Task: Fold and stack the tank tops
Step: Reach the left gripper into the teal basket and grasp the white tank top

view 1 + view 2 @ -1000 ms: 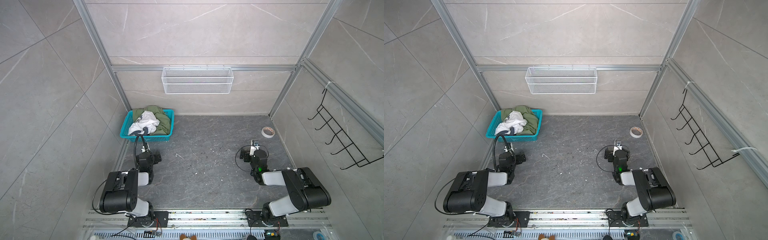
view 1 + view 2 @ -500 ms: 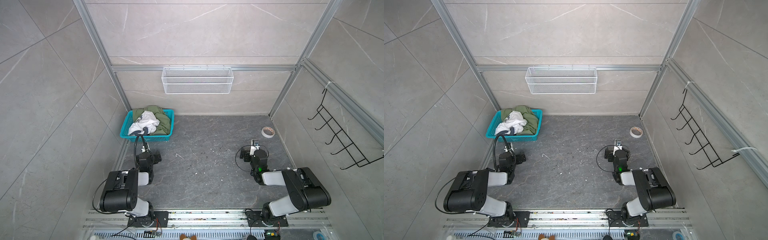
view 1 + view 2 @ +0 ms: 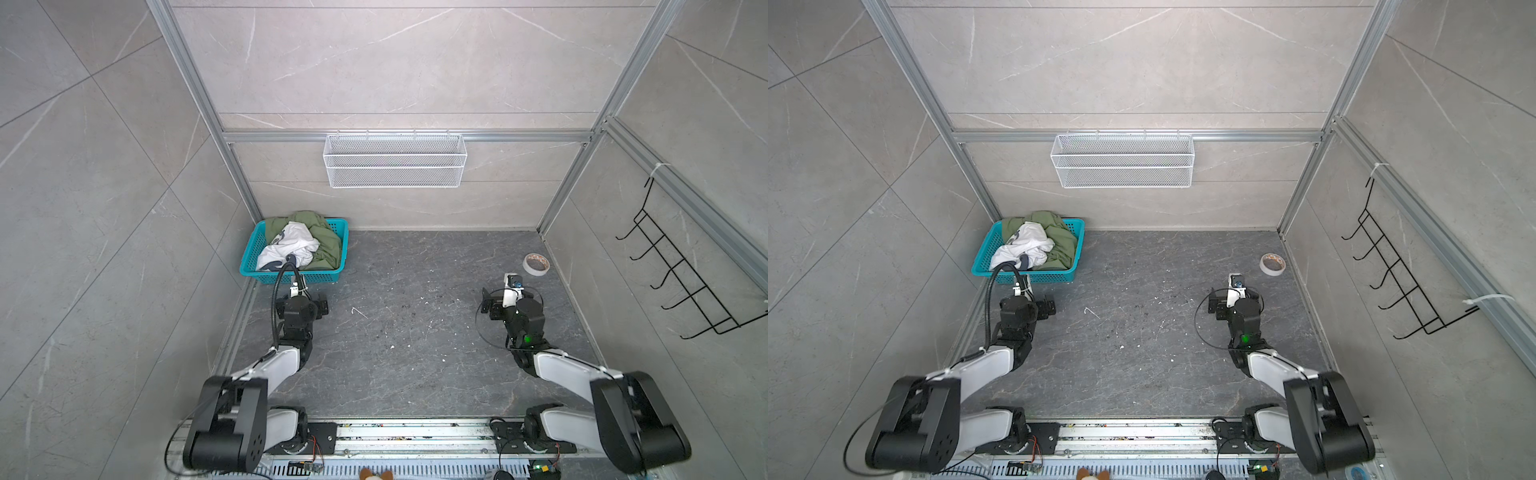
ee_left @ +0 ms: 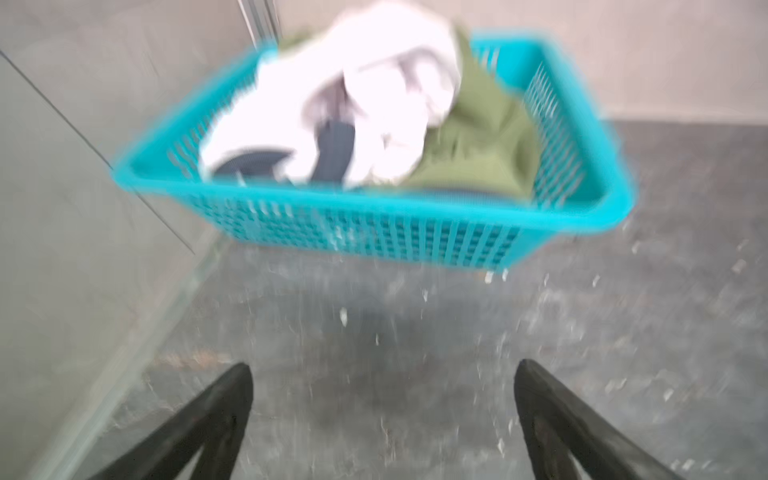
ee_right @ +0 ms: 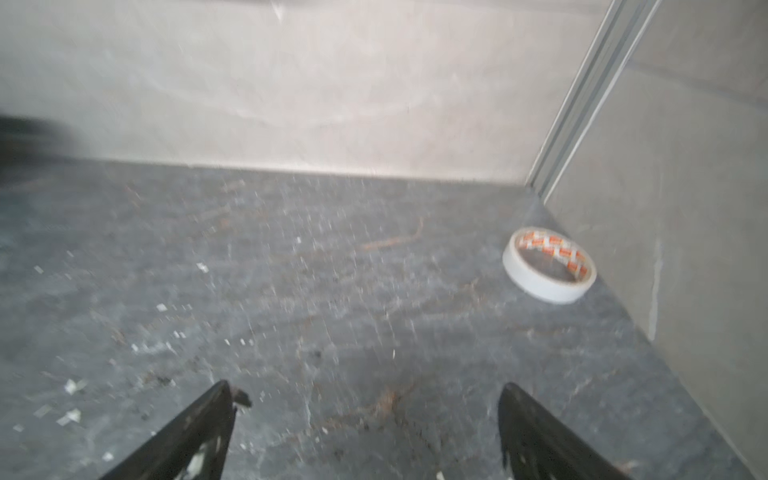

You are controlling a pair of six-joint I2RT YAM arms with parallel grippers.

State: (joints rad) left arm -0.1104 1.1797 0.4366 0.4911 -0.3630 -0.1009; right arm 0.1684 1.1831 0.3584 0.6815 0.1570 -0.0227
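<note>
Both top views: dark grey stone tabletop (image 3: 415, 332) walled in by pale tiled panels. Teal slatted basket (image 3: 309, 276) at the far left corner, against the left wall. It holds both tank tops, unfolded and bunched. White tank top (image 3: 291, 247) lies crumpled on top toward the basket's left, with dark patches showing. Olive tank top (image 3: 328, 247) lies under and beside it, filling the right and rear and rising above the back rim. Left arm (image 3: 286, 361) lies low over the tabletop, its wrist just short of the basket's front wall. Right arm (image 3: 561, 368) lies likewise on the right, well apart from the basket. Roll of white tape (image 3: 536, 264) lies flat near the right wall, just beyond the right wrist. White wire-mesh shelf (image 3: 395, 166) hangs on the back wall, black hook rack (image 3: 681, 270) on the right wall. Left wrist view, blurred: left gripper (image 4: 383, 365), jaws spread wide with nothing between them, above bare tabletop. Basket (image 4: 374, 232) stands ahead of the black fingers (image 4: 232, 399), apart from them. White top (image 4: 365, 83) with dark trim is heaped beside the olive top (image 4: 478, 149). Right wrist view, blurred: right gripper (image 5: 365, 385), jaws likewise wide and empty over speckled tabletop. Tape roll (image 5: 548, 266) lies ahead near the wall, untouched.
</note>
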